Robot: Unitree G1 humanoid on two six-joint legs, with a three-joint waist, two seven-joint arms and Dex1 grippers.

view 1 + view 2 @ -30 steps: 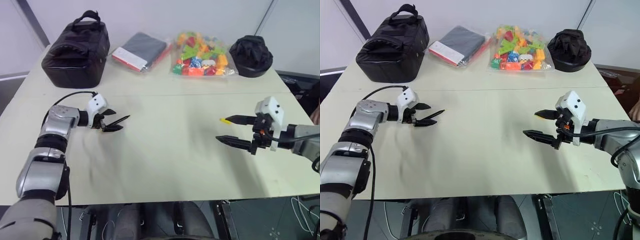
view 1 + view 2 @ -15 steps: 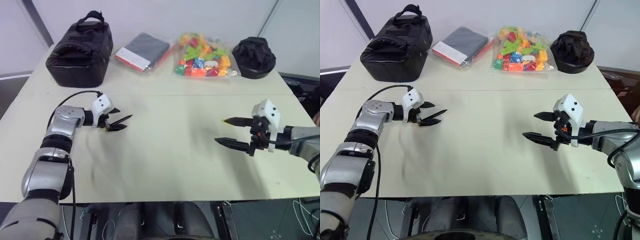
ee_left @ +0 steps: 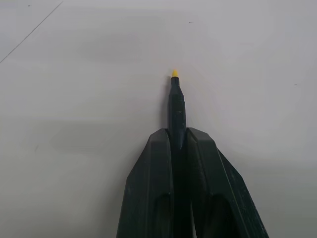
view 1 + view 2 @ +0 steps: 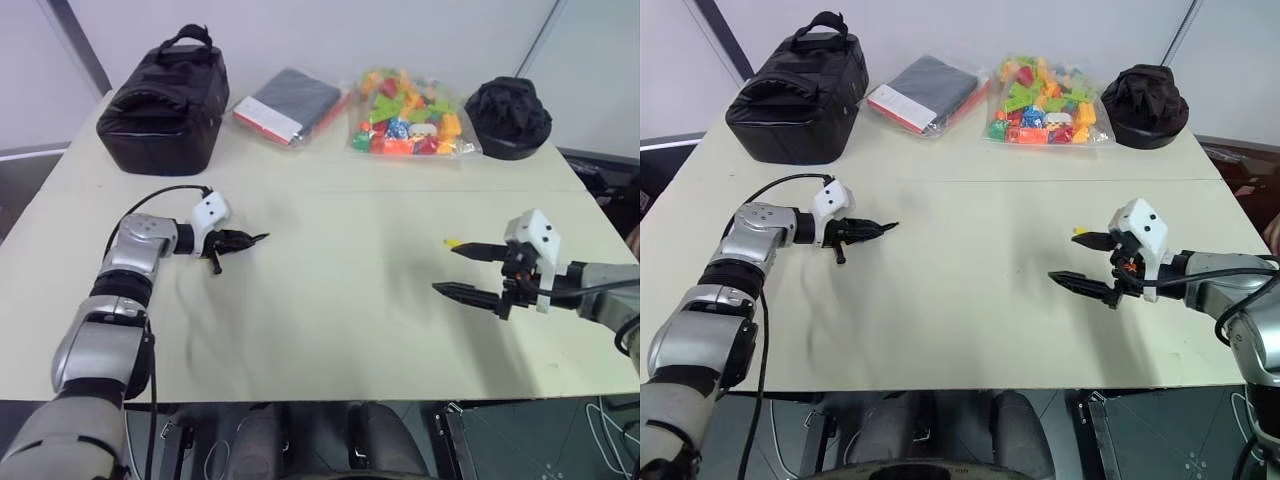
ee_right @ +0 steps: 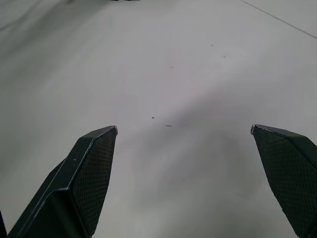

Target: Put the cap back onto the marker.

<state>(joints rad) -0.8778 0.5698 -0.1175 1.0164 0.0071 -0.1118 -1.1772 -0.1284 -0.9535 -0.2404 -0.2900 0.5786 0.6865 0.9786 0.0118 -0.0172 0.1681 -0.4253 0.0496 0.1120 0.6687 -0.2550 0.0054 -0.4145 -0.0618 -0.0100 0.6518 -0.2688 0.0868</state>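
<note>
The marker (image 3: 177, 106), slim, light, probably slippery, sits pinched in your left gripper (image 4: 243, 240), tip protruding; your spread right gripper (image 4: 452, 268) hangs beside the tiny cap (image 4: 453, 242).

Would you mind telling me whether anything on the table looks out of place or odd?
Only the yellow cap stands out: it lies loose on the table beside the open right gripper, while the shut left gripper holds the marker uncapped.

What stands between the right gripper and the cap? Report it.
Nothing visible does. The cap lies on the table right by one fingertip of the right gripper, whose jaws stand open.
</note>
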